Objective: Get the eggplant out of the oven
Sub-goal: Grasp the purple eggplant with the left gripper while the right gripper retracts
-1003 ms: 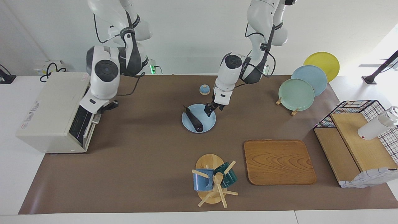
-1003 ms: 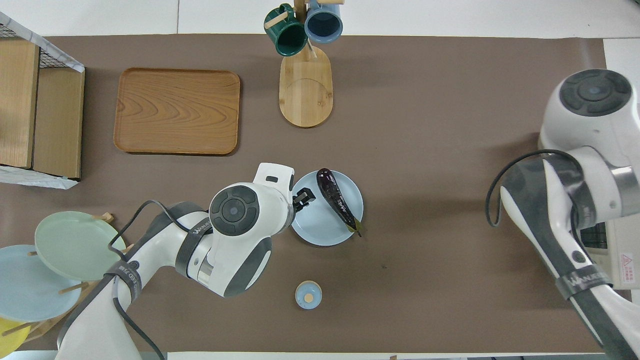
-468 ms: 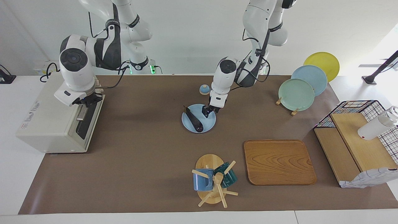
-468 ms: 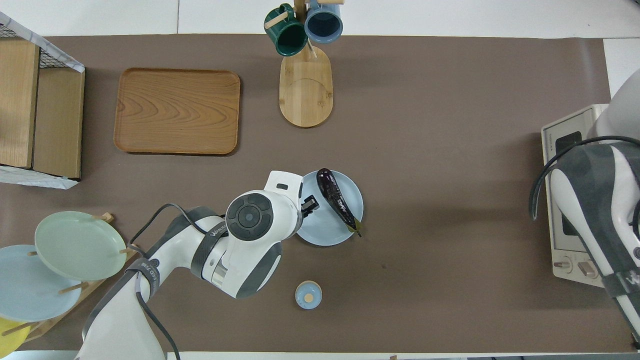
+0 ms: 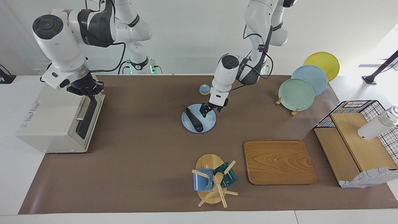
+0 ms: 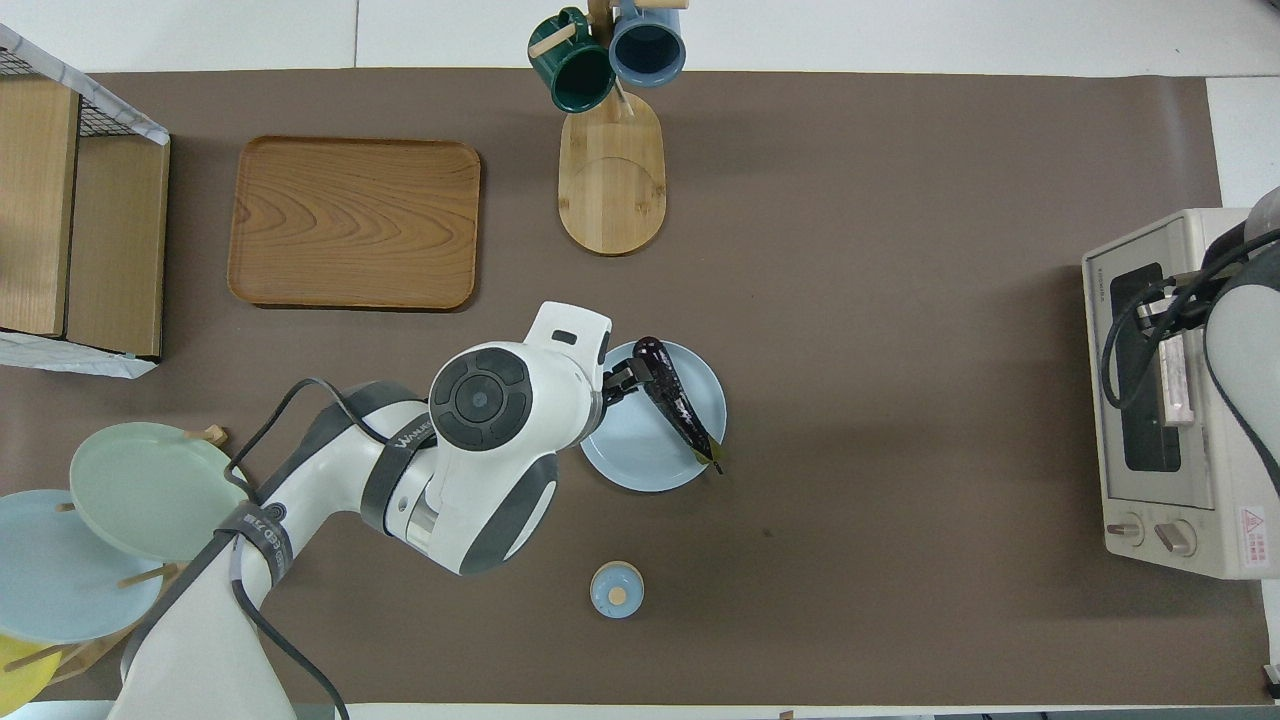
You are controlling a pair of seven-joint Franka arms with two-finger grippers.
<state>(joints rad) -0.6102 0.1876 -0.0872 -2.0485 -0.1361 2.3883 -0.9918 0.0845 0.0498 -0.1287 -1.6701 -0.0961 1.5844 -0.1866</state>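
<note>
The eggplant [image 5: 193, 119] lies on a light blue plate [image 5: 209, 123] in the middle of the table, outside the oven; it also shows in the overhead view [image 6: 676, 402] on the plate [image 6: 640, 455]. My left gripper [image 5: 207, 110] hangs open and empty just above the plate, beside the eggplant, also seen from overhead [image 6: 622, 377]. The cream oven [image 5: 53, 115] stands at the right arm's end of the table with its dark glass door [image 5: 84, 118] shut. My right gripper [image 5: 88, 90] is raised over the oven's top front edge.
A small blue lid [image 5: 204, 89] lies nearer to the robots than the plate. A mug tree [image 5: 213, 182] and a wooden tray [image 5: 278, 161] stand farther out. A plate rack [image 5: 297, 93] and a wire basket [image 5: 357, 137] are at the left arm's end.
The oven door went from part open to shut. My right arm rose from the door to above the oven's top edge. My left gripper shifted a little closer to the eggplant.
</note>
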